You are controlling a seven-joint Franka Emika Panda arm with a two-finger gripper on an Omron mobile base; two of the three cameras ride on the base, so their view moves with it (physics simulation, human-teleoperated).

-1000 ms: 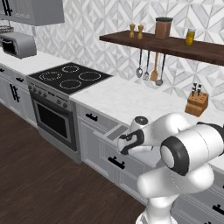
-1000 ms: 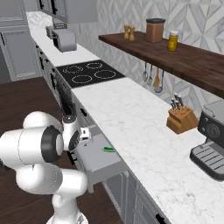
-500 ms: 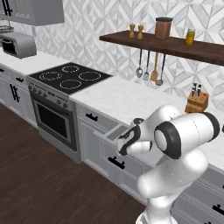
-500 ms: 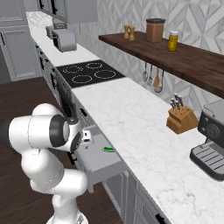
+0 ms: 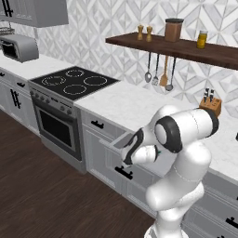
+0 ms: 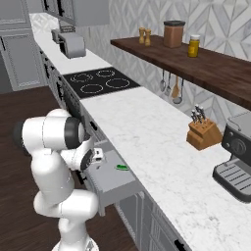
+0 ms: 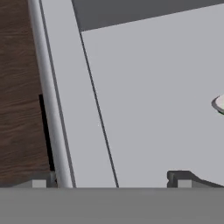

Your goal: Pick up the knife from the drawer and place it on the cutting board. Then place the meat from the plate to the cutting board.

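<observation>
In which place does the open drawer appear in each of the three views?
Left base view: the drawer is at the centre, pulled out next to the arm.
Right base view: lower centre, under the counter edge.
Hand view: its grey floor spans the right part.
Landmark shared by both base views: the knife block.

I see a white marble bench [image 6: 147, 132] running along a wall tiled in a grey-white geometric pattern [image 5: 107, 21], with grey cabinet fronts [image 5: 95, 148] below. A black cooktop [image 5: 74, 82] sits over an oven [image 5: 58, 130] toward the bench's left end. A dark wooden shelf [image 6: 211, 66] hangs above. The floor [image 5: 42, 195] is dark wood planks.
</observation>
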